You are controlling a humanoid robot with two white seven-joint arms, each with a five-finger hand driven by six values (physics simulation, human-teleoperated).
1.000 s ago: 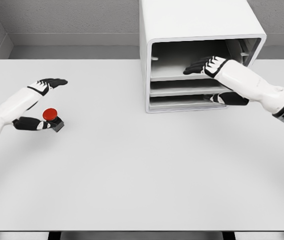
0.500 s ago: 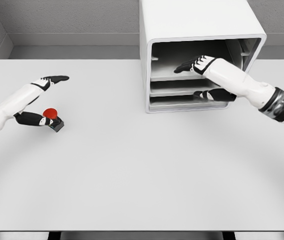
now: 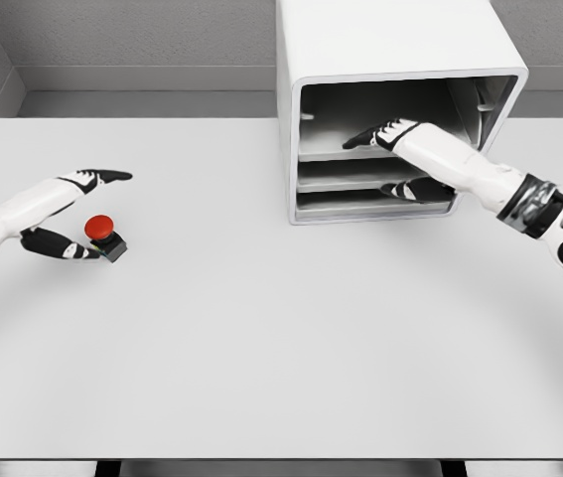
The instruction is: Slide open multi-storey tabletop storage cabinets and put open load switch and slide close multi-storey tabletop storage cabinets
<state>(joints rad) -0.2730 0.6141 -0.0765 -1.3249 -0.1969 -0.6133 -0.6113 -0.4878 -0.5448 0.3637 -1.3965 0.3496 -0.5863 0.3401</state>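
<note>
Fingers (image 3: 363,136) of the right hand (image 3: 385,134) lie flat and stretched along the upper shelf inside the cabinet (image 3: 390,70), palm down, holding nothing; the thumb shows lower, at the front of the shelf beneath. From there the white forearm runs back out of the cabinet's open front to the table's right edge. The cabinet stands right of the middle of the table's (image 3: 261,338) far edge, front open, three shelf levels visible and no load on any of them.

Over by the left edge, the left hand (image 3: 72,214) is spread: the fingers point toward the middle of the table, well above the switch (image 3: 104,238), while the dark thumb reaches in low and seems to touch its base. Nothing is closed round it, so it sits on the table rather than in a grip.

That switch looks small, rigid and light: a red round button on a dark squarish block. The domed cap would probably slip or press in, so the better hold is likely across the block's flat sides, below the button, thumb against fingers.
</note>
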